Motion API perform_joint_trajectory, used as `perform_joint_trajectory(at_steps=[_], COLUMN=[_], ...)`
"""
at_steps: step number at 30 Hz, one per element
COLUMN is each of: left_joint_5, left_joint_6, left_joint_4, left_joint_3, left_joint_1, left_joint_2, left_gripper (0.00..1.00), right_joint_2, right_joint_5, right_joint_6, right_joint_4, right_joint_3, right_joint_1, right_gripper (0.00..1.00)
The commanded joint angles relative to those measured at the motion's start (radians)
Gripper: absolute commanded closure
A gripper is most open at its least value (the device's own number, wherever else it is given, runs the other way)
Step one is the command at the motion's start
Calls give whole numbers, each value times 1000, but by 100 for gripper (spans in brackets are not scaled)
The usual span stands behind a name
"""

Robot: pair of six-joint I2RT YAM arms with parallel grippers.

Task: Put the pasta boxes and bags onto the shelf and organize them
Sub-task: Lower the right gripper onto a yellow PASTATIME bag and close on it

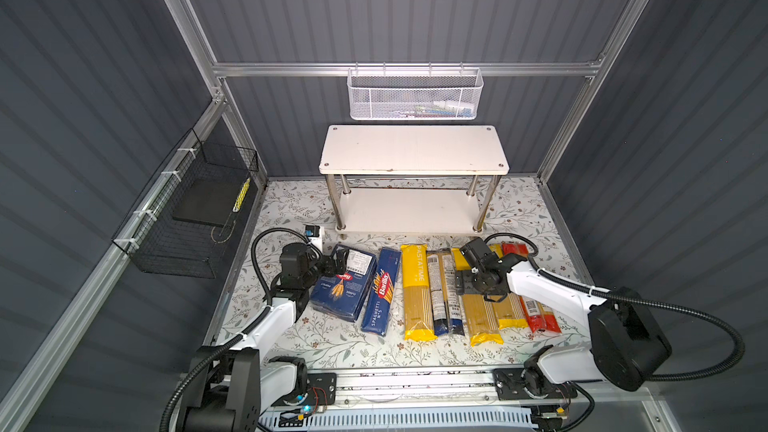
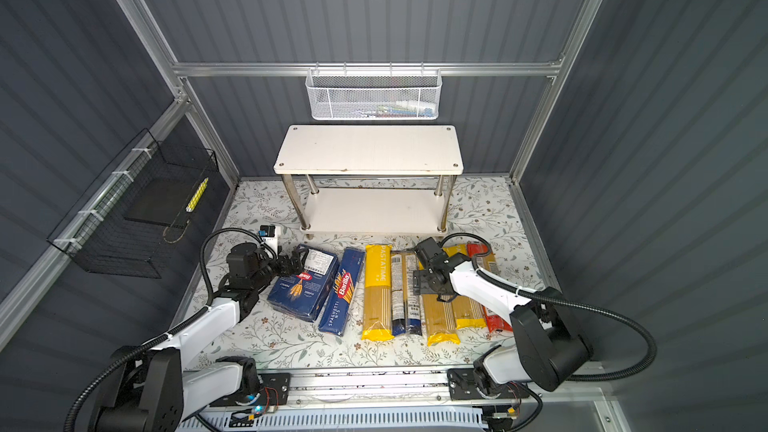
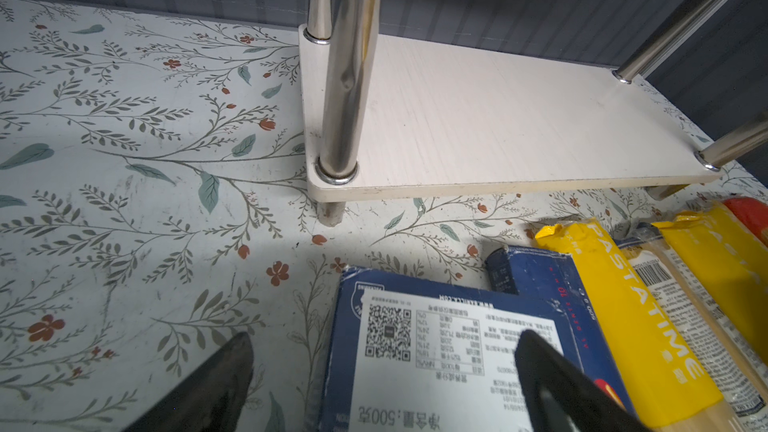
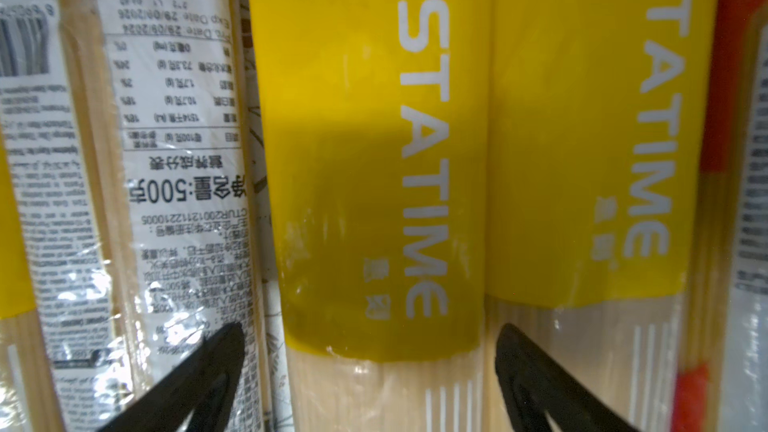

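The two-tier white shelf (image 1: pixel 413 151) stands bare at the back. In front lie a wide Barilla box (image 1: pixel 343 288), a slim SPAGHETTI box (image 1: pixel 380 290), three yellow PASTATIME bags (image 1: pixel 417 292) (image 1: pixel 482 317) (image 1: pixel 509 309), a dark blue-black bag (image 1: pixel 444 297) and a red-ended bag (image 1: pixel 540 313). My left gripper (image 3: pixel 382 353) is open low over the wide box's (image 3: pixel 436 347) far end, one finger off its edge over the mat. My right gripper (image 4: pixel 370 342) is open, its fingers straddling the middle yellow bag (image 4: pixel 374 160).
A white mesh basket (image 1: pixel 415 95) hangs on the back rail above the shelf. A black wire basket (image 1: pixel 187 209) is fixed to the left wall. A small white device (image 1: pixel 312 232) is mounted on my left wrist.
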Motion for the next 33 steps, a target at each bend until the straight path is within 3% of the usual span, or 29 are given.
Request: perform_joint_trajectory(at_steps=[1,22,33], left_joint_5=[-7,-15,-19], left_joint_6=[6,4,2], left_joint_4=[2,0,0], left_joint_3=[11,14,13], left_joint_1=[-4,-4,-4], left_joint_2=[-4,1,-1], left_gripper=[1,1,1], right_joint_2=[23,62,28], right_joint_5=[-5,-27,-29], right_joint_6=[-16,54,127], right_joint_4=[-1,46,87], right_joint_3=[21,-64,-109], right_joint_1=[-2,40,98], right_gripper=[5,7,13])
